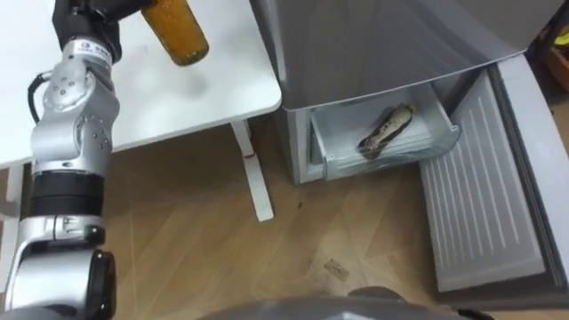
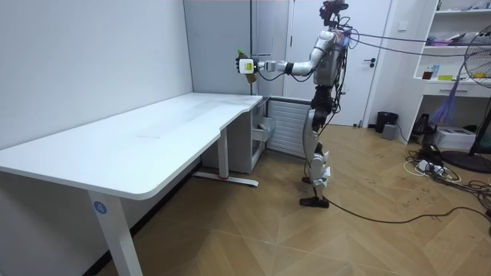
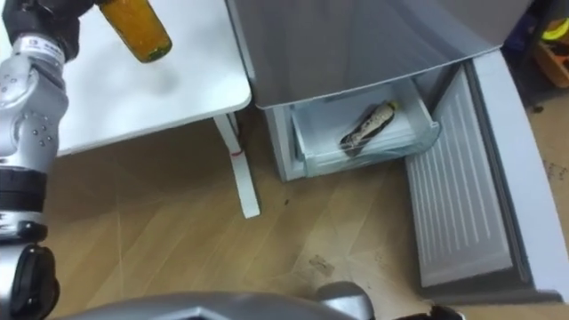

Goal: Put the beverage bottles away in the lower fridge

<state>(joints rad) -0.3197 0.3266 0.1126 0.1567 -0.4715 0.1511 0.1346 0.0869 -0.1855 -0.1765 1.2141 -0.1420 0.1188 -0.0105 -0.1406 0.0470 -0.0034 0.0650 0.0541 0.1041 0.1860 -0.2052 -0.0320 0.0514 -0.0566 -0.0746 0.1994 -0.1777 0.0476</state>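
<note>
My left hand [image 1: 87, 16] is shut on an orange drink bottle [image 1: 178, 32], held in the air over the near corner of the white desk [image 1: 187, 98]. In the room view the same hand [image 2: 253, 67] reaches out toward the room view's left with the bottle [image 2: 245, 64]. I stand on the wooden floor in front of the grey fridge [image 1: 382, 44]. Its lower drawer [image 1: 391, 158] is pulled out, and a dark patterned bottle [image 1: 387, 131] lies on its side inside it.
The lower fridge door [image 1: 484, 200] swings wide open to my right, its ribbed inner face turned sideways. The desk's white leg [image 1: 252, 173] stands close to the fridge's left side. A fan [image 2: 479, 84], shelves [image 2: 453, 46] and floor cables [image 2: 445, 172] lie behind me.
</note>
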